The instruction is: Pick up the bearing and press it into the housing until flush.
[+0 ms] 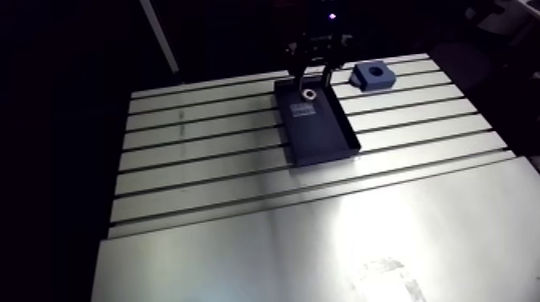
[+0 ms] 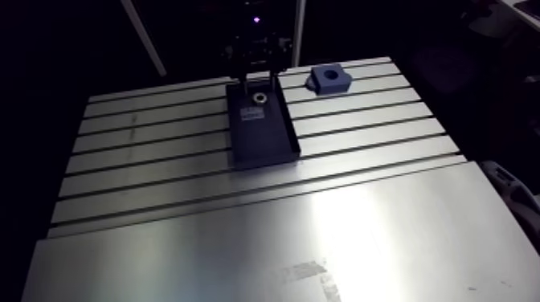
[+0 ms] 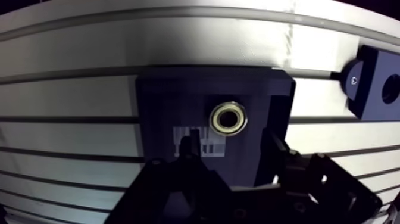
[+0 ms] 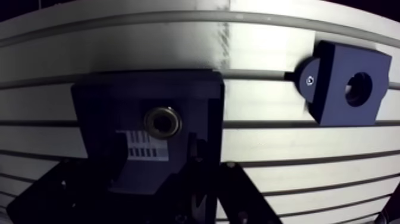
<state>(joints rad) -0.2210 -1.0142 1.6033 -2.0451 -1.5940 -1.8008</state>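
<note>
A small metal ring bearing (image 3: 228,118) lies in the far end of a dark rectangular tray (image 1: 325,136), beside a white printed label. My gripper (image 3: 231,142) hangs over that end of the tray, open and holding nothing. Its two dark fingers (image 3: 190,146) stand apart, and the bearing sits just ahead of the gap between them. The housing (image 4: 347,89) is a blue block with a round bore. It rests on the slotted table to the right of the tray, and in the arm view the housing (image 1: 373,75) is near the far edge.
The slotted aluminium table (image 1: 201,144) runs left of the tray. A smooth metal plate (image 1: 321,249) covers the near part. The tray's raised walls enclose the bearing. Beyond the table's far edge everything is dark.
</note>
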